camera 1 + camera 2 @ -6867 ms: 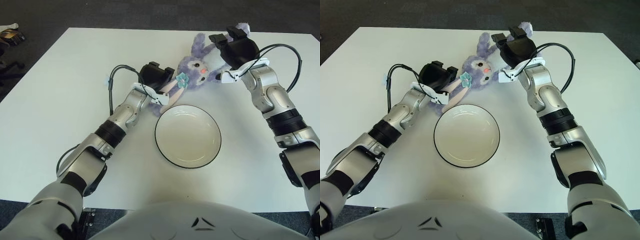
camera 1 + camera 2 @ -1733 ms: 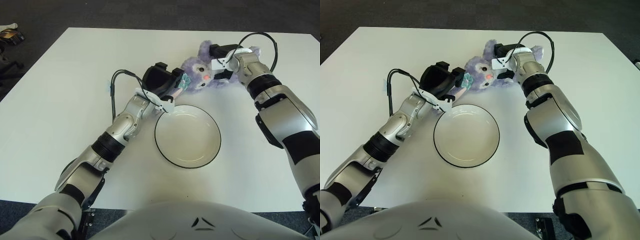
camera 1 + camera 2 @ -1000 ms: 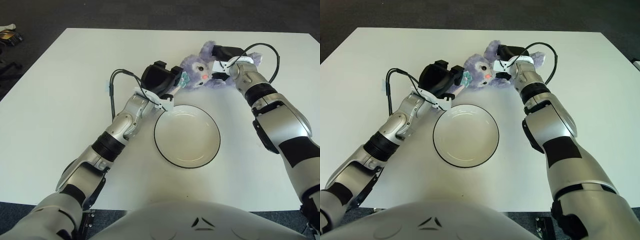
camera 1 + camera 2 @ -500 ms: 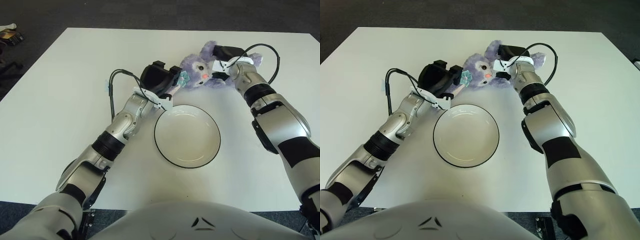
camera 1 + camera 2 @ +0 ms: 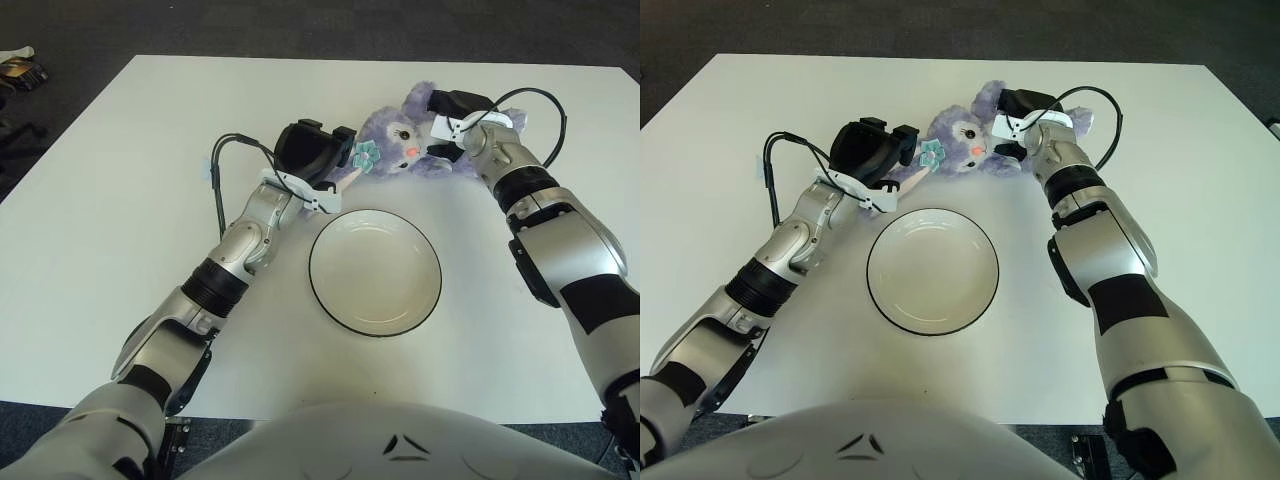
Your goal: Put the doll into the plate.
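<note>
You've got the doll (image 5: 400,143) lying on the white table (image 5: 120,200) at about 12 o'clock from the plate (image 5: 375,271), just beyond its far rim and not touching it. It's a purple plush rabbit with a pink nose and a small teal flower at its neck, head toward your left.

Your left hand (image 5: 312,158) sits at 9 o'clock of the doll, fingers curled against the end by the flower; it looks to be gripping the soft fabric there, though the contact itself is partly hidden. Your right hand (image 5: 455,112) is at 3 o'clock of the doll, pressed into the fluffy body, and you cannot tell from here whether those fingers are closed on it or only resting.

Expect this thing to be light and floppy. It should sag in the middle if you lift from one end only, and the fur will compress before you get a real hold. Take it by the thick body rather than an ear or limb, and squeeze deep. It won't break, and the fur shouldn't slip much.

The plate is empty, cream with a dark rim. No brand, label or writing can be read anywhere.
</note>
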You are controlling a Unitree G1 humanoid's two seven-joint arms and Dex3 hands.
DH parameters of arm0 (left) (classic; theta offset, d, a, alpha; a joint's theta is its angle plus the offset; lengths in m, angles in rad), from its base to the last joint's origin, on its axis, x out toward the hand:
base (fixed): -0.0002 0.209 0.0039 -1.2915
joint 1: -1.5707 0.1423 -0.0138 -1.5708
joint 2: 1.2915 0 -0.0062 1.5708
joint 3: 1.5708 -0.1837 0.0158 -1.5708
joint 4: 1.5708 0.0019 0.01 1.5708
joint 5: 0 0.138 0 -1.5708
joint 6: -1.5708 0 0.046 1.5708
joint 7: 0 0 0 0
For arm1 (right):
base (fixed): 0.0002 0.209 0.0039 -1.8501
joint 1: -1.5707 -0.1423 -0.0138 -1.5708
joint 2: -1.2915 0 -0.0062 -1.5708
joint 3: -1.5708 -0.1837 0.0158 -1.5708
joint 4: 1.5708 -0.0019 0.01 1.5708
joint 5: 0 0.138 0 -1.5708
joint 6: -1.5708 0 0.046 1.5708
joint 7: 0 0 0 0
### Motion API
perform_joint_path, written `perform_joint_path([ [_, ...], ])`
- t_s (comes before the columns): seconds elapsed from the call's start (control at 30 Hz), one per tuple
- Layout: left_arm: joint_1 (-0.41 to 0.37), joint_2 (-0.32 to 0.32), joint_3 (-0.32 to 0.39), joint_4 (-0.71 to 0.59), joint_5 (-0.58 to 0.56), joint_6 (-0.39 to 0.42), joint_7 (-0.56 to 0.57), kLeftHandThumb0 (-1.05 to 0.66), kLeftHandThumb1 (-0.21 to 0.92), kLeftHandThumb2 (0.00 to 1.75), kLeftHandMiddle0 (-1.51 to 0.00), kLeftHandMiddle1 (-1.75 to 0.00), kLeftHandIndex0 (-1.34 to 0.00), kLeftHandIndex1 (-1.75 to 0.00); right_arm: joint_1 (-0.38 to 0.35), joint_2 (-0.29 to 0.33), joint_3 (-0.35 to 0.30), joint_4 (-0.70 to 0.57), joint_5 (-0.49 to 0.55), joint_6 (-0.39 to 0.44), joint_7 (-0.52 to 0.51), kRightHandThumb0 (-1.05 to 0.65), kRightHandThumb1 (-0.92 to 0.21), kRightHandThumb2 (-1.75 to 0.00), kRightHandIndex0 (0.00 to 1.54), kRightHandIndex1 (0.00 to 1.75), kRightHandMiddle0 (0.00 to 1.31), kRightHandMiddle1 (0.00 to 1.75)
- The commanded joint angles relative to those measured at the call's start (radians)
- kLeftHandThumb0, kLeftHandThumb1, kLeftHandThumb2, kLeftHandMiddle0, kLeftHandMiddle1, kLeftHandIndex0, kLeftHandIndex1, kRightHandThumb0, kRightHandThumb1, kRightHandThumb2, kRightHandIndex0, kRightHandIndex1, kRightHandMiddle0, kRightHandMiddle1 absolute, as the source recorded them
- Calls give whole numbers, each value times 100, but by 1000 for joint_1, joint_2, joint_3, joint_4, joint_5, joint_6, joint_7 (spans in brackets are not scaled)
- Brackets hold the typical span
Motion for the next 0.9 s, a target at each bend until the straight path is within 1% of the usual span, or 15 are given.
perform_joint_path([
  [0.0, -26, 5, 22, 20, -5, 5, 32, 0, -7, 165, -99, -146, -70, -174, 40, -10, -12, -4, 23, -17, 21, 54, -15, -152, 75, 175, 101, 175],
  [0.07, -29, 7, 27, 22, -6, 3, 39, 0, -7, 164, -101, -141, -70, -174, 40, -14, -16, -10, 24, -23, 25, 54, -15, -152, 75, 175, 101, 175],
  [0.13, -33, 9, 38, 27, -15, -3, 60, 0, -8, 164, -102, -139, -70, -174, 45, -32, -20, -40, 26, -38, 36, 54, -15, -152, 75, 175, 102, 175],
  [0.23, -38, 12, 51, 36, -25, -10, 82, 0, -8, 167, -101, -145, -70, -175, 53, -50, -18, -76, 21, -53, 44, 54, -15, -152, 75, 175, 103, 175],
  [0.37, -43, 13, 66, 56, -38, -18, 117, 0, -5, 168, -95, -156, -67, -175, 62, -56, -20, -87, 18, -66, 29, 54, -14, -153, 75, 175, 103, 175],
  [0.5, -47, 12, 80, 66, -46, -8, 134, 0, -3, 167, -89, -163, -65, -175, 60, -57, -39, -107, 34, -50, 33, 54, -14, -153, 75, 175, 103, 175],
  [0.67, -57, 8, 99, 80, -62, 3, 140, 0, 0, 165, -86, -166, -64, -175, 63, -69, -30, -155, 16, -28, 23, 55, -13, -154, 76, 175, 103, 175],
  [0.87, -80, 11, 118, 113, -101, 1, 139, 0, 1, 163, -85, -165, -63, -175, 87, -99, -56, -232, 33, -28, 24, 55, -13, -154, 76, 175, 103, 175],
])
